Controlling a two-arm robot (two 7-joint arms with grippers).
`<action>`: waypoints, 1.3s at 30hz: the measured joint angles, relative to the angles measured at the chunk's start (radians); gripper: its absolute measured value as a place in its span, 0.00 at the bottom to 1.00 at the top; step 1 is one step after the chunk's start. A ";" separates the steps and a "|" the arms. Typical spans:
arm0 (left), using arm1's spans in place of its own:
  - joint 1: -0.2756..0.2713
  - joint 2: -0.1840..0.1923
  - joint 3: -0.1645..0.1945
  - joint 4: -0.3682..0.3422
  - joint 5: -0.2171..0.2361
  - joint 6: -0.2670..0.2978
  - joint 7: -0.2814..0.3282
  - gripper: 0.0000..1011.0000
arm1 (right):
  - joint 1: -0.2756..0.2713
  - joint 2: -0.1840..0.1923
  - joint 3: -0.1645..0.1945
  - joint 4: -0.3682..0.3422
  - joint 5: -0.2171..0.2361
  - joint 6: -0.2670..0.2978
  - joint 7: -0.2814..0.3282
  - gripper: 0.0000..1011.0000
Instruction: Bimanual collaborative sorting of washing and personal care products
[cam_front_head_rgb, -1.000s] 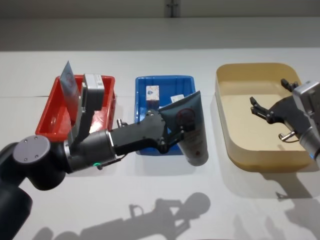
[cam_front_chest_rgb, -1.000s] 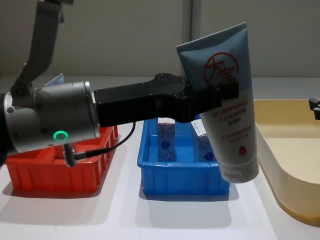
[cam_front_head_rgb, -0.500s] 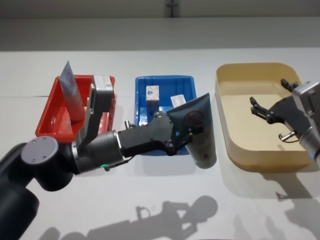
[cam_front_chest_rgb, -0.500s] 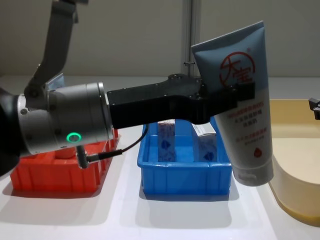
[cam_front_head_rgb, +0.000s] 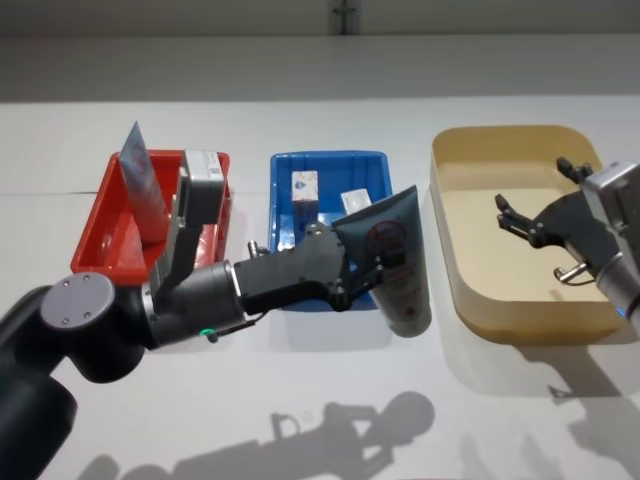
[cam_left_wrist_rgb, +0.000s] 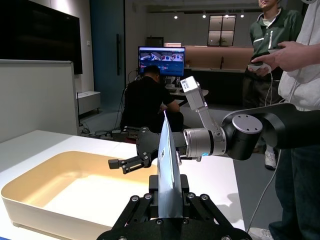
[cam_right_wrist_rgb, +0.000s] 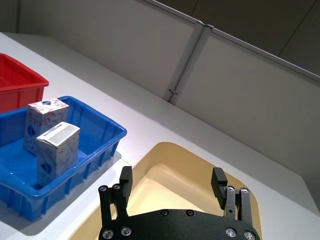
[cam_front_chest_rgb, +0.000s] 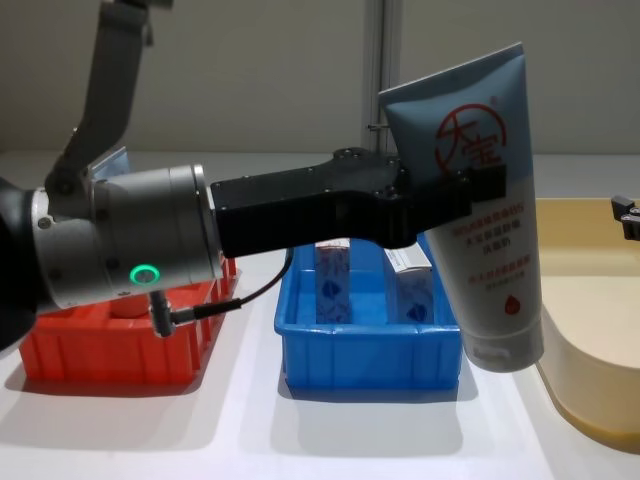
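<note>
You have one squeeze tube (cam_front_head_rgb: 403, 290) clamped in the left pincer (cam_front_head_rgb: 368, 268), just right of centre in the head view, beside the near right corner of the blue tub (cam_front_head_rgb: 330, 157) and left of the beige tub (cam_front_head_rgb: 500, 135). The tube hangs tilted, with its white cap (cam_front_chest_rgb: 503, 352) down and its flat crimped end up. In the chest view it fills the upper right of the frame, with its red round logo (cam_front_chest_rgb: 468, 138) facing the camera and the black fingers (cam_front_chest_rgb: 487, 186) pressing across its middle. It is held up off the white surface (cam_front_head_rgb: 300, 400).

Your left arm reaches in from the lower left of the head view and crosses in front of the blue tub. Two cartons (cam_front_head_rgb: 304, 190) stand upright inside that tub, side by side toward its back.

A second tube (cam_front_head_rgb: 140, 185) stands crimped end up in the red tub (cam_front_head_rgb: 105, 215), at the left of the head view.

Your right pincer (cam_front_head_rgb: 533, 188) hovers over the beige tub at the right of the head view, well apart from the held tube. Its jaws are spread wide with nothing between them, as the right wrist view also shows.
</note>
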 joint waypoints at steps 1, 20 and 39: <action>0.000 0.000 0.000 0.000 0.000 0.000 0.000 0.22 | 0.002 -0.001 0.000 0.002 0.003 -0.005 0.015 0.99; 0.001 0.000 -0.002 0.000 0.000 0.001 -0.001 0.22 | -0.071 0.056 0.047 -0.060 0.073 -0.070 0.206 0.99; 0.001 0.000 -0.002 0.000 0.000 0.001 -0.001 0.22 | -0.085 0.080 0.057 -0.085 0.194 -0.127 0.496 0.99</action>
